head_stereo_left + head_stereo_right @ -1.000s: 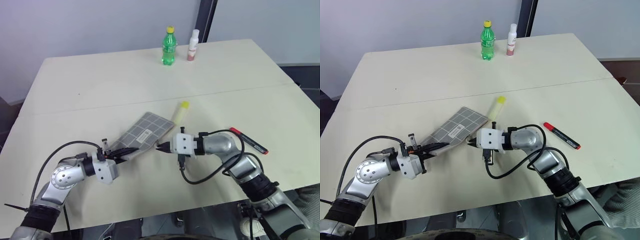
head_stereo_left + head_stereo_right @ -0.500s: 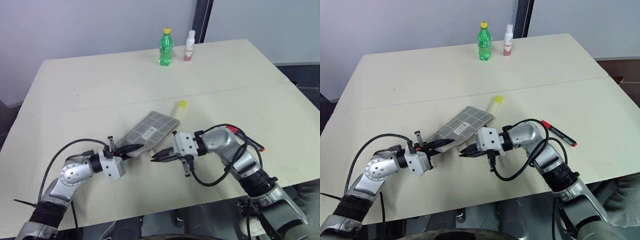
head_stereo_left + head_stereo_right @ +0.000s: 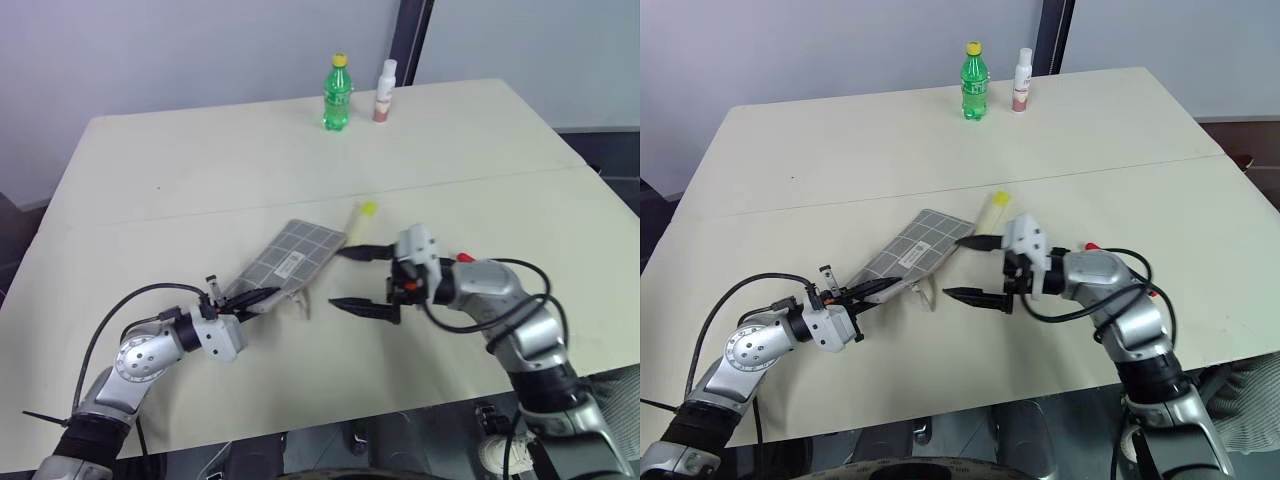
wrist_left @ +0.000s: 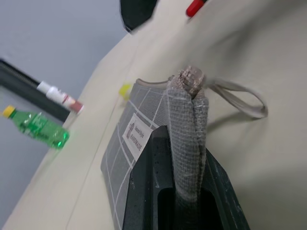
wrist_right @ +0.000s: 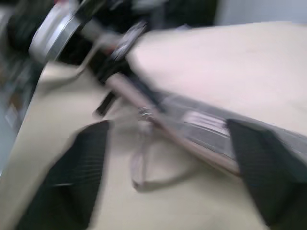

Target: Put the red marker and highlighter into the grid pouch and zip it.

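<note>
the grid pouch [image 3: 291, 262] is pinched at its near corner by the closed left end effector [image 3: 262, 297] and lies tilted on the table [image 3: 200, 170], a strap loop [image 3: 301, 301] trailing beside it. the right end effector [image 3: 356, 278] is held spread wide and empty just beside the pouch. the highlighter [image 3: 361, 218] lies just behind it; the red marker [image 3: 465, 257] is largely hidden by the right arm.

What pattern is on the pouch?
The grid pouch is grey fabric with white grid lines and a small white label; clearest in the left wrist view.
</note>
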Robot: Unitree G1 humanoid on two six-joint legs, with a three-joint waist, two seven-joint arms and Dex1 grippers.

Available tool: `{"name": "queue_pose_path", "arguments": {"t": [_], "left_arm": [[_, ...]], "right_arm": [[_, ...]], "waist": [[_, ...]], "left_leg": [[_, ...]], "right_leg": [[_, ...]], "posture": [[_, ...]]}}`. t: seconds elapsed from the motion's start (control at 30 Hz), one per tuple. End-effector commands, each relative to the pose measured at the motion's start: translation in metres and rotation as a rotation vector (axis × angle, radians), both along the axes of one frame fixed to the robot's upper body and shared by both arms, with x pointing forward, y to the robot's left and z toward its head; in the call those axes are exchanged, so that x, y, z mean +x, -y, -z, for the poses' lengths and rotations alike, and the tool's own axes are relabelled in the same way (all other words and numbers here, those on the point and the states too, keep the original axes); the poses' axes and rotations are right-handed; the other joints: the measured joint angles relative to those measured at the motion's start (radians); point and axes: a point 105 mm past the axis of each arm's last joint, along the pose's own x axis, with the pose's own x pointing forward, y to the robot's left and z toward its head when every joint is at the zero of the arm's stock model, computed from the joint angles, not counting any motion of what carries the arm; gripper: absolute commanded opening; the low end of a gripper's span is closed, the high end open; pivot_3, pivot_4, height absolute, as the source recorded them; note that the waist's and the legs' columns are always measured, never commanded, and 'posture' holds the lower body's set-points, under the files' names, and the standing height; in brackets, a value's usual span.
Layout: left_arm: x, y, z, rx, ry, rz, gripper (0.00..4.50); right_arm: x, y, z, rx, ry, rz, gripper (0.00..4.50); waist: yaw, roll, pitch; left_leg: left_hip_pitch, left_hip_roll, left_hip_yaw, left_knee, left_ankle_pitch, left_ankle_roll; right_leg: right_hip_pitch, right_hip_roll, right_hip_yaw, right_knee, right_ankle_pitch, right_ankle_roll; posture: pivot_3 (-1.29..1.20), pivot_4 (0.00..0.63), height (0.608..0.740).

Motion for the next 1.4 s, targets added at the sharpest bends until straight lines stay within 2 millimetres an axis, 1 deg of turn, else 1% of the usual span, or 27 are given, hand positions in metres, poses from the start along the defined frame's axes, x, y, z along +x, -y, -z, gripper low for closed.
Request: {"name": "queue_pose_path", "arguments": {"t": [0.03,0.13,0.2,0.27,0.3,0.33,0.37,0.4,0.43,0.47,0.5,0.53,0.57,0.6,0.67,0.77,0.83,0.9,1.07,1.2,1.27,1.33,1.4], "left_arm": [[0.003,-0.01,-0.02,-0.113,0.016,-0.055,0.0],[0.005,-0.015,-0.023,-0.175,-0.026,-0.078,0.0],[0.008,-0.019,-0.027,-0.219,-0.042,-0.1,0.0],[0.011,-0.022,-0.031,-0.25,-0.051,-0.115,0.0],[0.013,-0.024,-0.032,-0.263,-0.052,-0.124,0.0],[0.014,-0.024,-0.033,-0.265,-0.052,-0.127,0.0],[0.014,-0.024,-0.033,-0.256,-0.047,-0.123,0.0],[0.014,-0.023,-0.033,-0.251,-0.045,-0.119,0.0],[0.014,-0.022,-0.033,-0.243,-0.043,-0.113,0.0],[0.014,-0.021,-0.032,-0.232,-0.039,-0.106,0.0],[0.014,-0.021,-0.033,-0.226,-0.03,-0.103,0.0],[0.014,-0.021,-0.033,-0.222,-0.024,-0.102,0.0],[0.015,-0.021,-0.034,-0.22,-0.016,-0.104,0.0],[0.016,-0.021,-0.035,-0.217,-0.009,-0.106,0.0],[0.017,-0.021,-0.035,-0.211,0.0,-0.103,0.0],[0.017,-0.02,-0.036,-0.203,0.006,-0.101,0.0],[0.017,-0.019,-0.036,-0.199,0.01,-0.099,0.0],[0.016,-0.018,-0.035,-0.193,0.016,-0.097,0.0],[0.013,-0.017,-0.033,-0.185,0.018,-0.098,0.0],[0.012,-0.017,-0.032,-0.18,0.02,-0.105,0.0],[0.011,-0.017,-0.031,-0.177,0.018,-0.105,0.0],[0.011,-0.017,-0.031,-0.175,0.018,-0.104,0.0],[0.011,-0.017,-0.031,-0.176,0.019,-0.106,0.0]], "right_arm": [[0.003,0.027,-0.022,0.119,0.048,0.218,4.44],[0.013,0.052,-0.024,0.204,0.064,0.467,4.44],[0.016,0.067,-0.019,0.211,0.095,0.618,4.44],[0.01,0.074,-0.009,0.157,0.131,0.706,4.44],[0.01,0.077,-0.001,0.104,0.148,0.758,4.44],[0.01,0.077,0.005,0.076,0.14,0.786,4.44],[0.013,0.074,0.013,0.037,0.13,0.802,4.44],[0.015,0.07,0.018,0.003,0.132,0.802,4.44],[0.019,0.065,0.022,-0.012,0.118,0.803,4.44],[0.024,0.062,0.025,-0.02,0.101,0.819,4.44],[0.03,0.058,0.028,-0.028,0.092,0.824,4.44],[0.035,0.053,0.031,-0.041,0.094,0.817,4.44],[0.041,0.048,0.035,-0.054,0.081,0.816,4.44],[0.047,0.043,0.039,-0.065,0.061,0.808,4.44],[0.056,0.034,0.04,-0.084,0.058,0.789,4.44],[0.075,0.026,0.044,-0.105,0.014,0.834,4.44],[0.08,0.015,0.045,-0.119,0.002,0.813,4.44],[0.087,0.004,0.042,-0.092,-0.031,0.806,4.44],[0.095,-0.015,0.036,-0.052,-0.09,0.782,4.44],[0.104,-0.016,0.039,-0.123,-0.116,0.849,4.44],[0.104,-0.026,0.035,-0.111,-0.147,0.825,4.44],[0.104,-0.033,0.034,-0.139,-0.141,0.809,4.44],[0.103,-0.038,0.039,-0.145,-0.177,0.799,4.44]], "waist": [[0.003,0.0,0.0],[0.002,0.0,0.0],[0.003,0.0,0.0],[0.0,0.001,0.0],[-0.003,0.002,0.0],[-0.01,0.005,-0.001],[-0.015,0.011,-0.002],[-0.016,0.012,-0.003],[-0.016,0.005,-0.005],[-0.017,-0.003,-0.004],[-0.017,-0.008,-0.001],[-0.015,-0.009,0.0],[-0.014,-0.008,0.001],[-0.014,-0.006,0.001],[-0.017,-0.006,0.001],[-0.019,-0.006,0.001],[-0.016,-0.006,0.001],[-0.011,-0.007,0.001],[-0.013,-0.007,0.001],[-0.014,-0.007,0.001],[-0.014,-0.007,0.001],[-0.016,-0.007,0.001],[-0.015,-0.007,0.001]], "left_leg": [[0.0,0.0,0.0,0.0,0.0,0.0],[0.0,0.0,0.0,-0.001,0.0,0.0],[0.0,0.0,-0.001,0.0,0.0,0.0],[0.0,0.0,-0.003,0.0,0.0,0.0],[-0.001,0.001,-0.006,-0.001,0.0,0.0],[-0.001,0.001,-0.009,-0.004,0.0,0.0],[-0.003,0.004,-0.012,-0.007,0.0,0.0],[-0.008,0.016,-0.01,-0.01,0.0,0.0],[-0.016,0.027,0.0,-0.014,0.0,0.0],[-0.012,0.027,0.018,-0.012,0.0,0.0],[0.003,0.02,0.03,-0.009,0.0,0.0],[0.012,0.007,0.037,-0.012,0.0,-0.001],[0.016,0.003,0.032,-0.013,0.0,-0.001],[0.017,-0.002,0.014,-0.013,0.0,-0.001],[0.016,-0.002,0.004,-0.012,0.0,-0.001],[0.015,-0.002,0.008,-0.011,0.0,-0.001],[0.014,-0.002,0.01,-0.011,0.0,0.0],[0.013,-0.002,0.011,-0.012,0.0,0.0],[0.013,-0.001,0.011,-0.012,0.001,0.002],[0.013,0.001,0.011,-0.012,0.002,0.002],[0.013,0.001,0.012,-0.012,0.001,0.001],[0.013,0.001,0.012,-0.012,0.0,0.0],[0.013,0.001,0.012,-0.012,0.0,0.0]], "right_leg": [[0.0,0.0,0.0,0.0,0.0,0.0],[-0.001,0.001,0.0,-0.001,0.0,0.0],[-0.001,0.001,0.0,-0.003,0.0,0.0],[0.0,0.002,-0.001,-0.008,0.0,0.0],[0.001,0.003,-0.002,-0.014,0.0,0.0],[0.005,0.006,-0.004,-0.025,0.005,0.0],[0.014,0.01,-0.005,-0.042,0.017,0.0],[0.019,0.017,-0.005,-0.057,0.029,0.001],[0.017,0.014,-0.005,-0.047,0.031,-0.004],[0.014,0.0,-0.005,-0.007,0.011,0.0],[0.012,-0.008,0.001,0.019,-0.026,0.002],[0.011,-0.013,0.004,0.027,-0.033,0.005],[0.012,-0.015,0.003,0.025,-0.034,0.005],[0.014,-0.014,-0.002,0.021,-0.033,0.004],[0.019,-0.014,-0.016,0.013,-0.033,0.004],[0.019,-0.017,-0.02,0.011,-0.032,0.004],[0.018,-0.018,-0.019,0.01,-0.029,0.004],[0.017,-0.018,-0.019,0.01,-0.027,0.003],[0.013,-0.017,-0.019,0.014,-0.026,0.002],[0.012,-0.016,-0.02,0.015,-0.025,0.001],[0.012,-0.016,-0.02,0.015,-0.025,0.0],[0.012,-0.016,-0.02,0.015,-0.025,0.0],[0.011,-0.016,-0.02,0.015,-0.025,0.0]], "posture": [[0.0,0.15,0.74],[0.0,0.15,0.74],[0.0,0.15,0.74],[0.0,0.15,0.74],[0.0,0.15,0.74],[0.0,0.15,0.74],[0.0,0.15,0.74],[0.0,0.15,0.74],[0.0,0.15,0.74],[0.0,0.15,0.74],[0.0,0.15,0.74],[0.0,0.15,0.74],[0.0,0.15,0.74],[0.0,0.15,0.74],[0.0,0.15,0.74],[0.0,0.15,0.74],[0.0,0.15,0.74],[0.0,0.15,0.74],[0.0,0.15,0.74],[0.0,0.15,0.74],[0.0,0.15,0.74],[0.0,0.15,0.74],[0.0,0.15,0.74]]}}
